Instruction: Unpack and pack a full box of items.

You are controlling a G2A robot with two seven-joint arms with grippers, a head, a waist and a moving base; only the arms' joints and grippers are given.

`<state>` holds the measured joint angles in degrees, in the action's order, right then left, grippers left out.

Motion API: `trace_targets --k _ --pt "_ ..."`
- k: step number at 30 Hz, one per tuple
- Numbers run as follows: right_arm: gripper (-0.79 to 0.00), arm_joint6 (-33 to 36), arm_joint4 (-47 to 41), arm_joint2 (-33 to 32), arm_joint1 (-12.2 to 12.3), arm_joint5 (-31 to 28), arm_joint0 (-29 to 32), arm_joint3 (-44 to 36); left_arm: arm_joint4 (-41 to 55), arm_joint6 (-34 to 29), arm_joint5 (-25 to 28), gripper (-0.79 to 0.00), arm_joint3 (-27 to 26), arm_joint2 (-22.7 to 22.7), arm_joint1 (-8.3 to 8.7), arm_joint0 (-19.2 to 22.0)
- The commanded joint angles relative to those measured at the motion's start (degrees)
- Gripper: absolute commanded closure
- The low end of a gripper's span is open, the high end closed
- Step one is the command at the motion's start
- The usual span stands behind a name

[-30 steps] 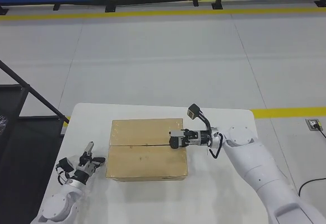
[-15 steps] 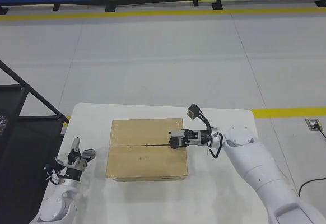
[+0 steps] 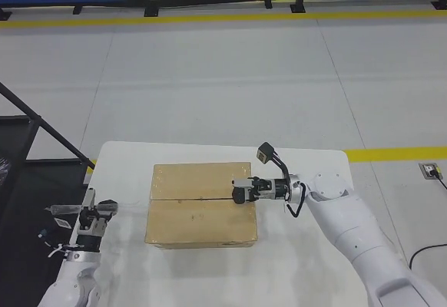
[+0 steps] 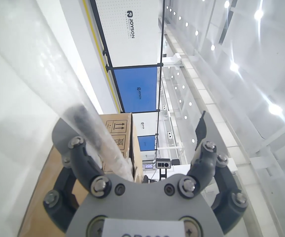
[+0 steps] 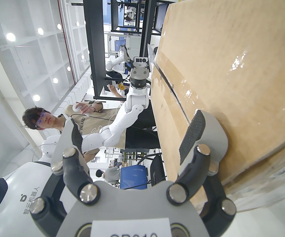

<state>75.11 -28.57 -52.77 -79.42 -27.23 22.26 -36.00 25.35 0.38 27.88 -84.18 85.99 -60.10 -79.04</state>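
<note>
If the clear tape strip [image 4: 93,127], which is stuck along one finger of the spread-open left gripper [image 4: 135,134], is still bonded, the box [image 3: 200,203] may be dragged left. The brown cardboard box is set mid-table [image 3: 300,261], flaps shut, its glossy seam touched by one finger of the open right gripper [image 3: 237,192].

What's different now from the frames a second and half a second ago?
The left gripper drew back from the box toward the edge of the table, jaws open, with a clear strip lying along one jaw. The box and the right gripper, resting open on the box top, stayed put.
</note>
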Motion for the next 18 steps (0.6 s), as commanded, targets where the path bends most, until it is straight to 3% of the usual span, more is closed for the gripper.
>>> trace_targets --k 1,5,18 --pt "-0.785 0.0 0.0 0.0 0.0 0.0 0.0 0.0 -0.8 0.4 -0.2 -0.785 -0.9 0.6 -0.09 -0.4" --pt "-0.785 -4.5 2.3 0.5 0.0 2.7 1.7 -4.0 -2.0 1.0 -0.6 -0.785 -2.2 1.4 -0.33 -0.8" --pt "-0.785 -7.9 5.6 1.0 -0.1 7.5 2.8 -8.2 -5.5 2.0 0.0 -0.785 -7.4 3.9 -1.1 -3.7"
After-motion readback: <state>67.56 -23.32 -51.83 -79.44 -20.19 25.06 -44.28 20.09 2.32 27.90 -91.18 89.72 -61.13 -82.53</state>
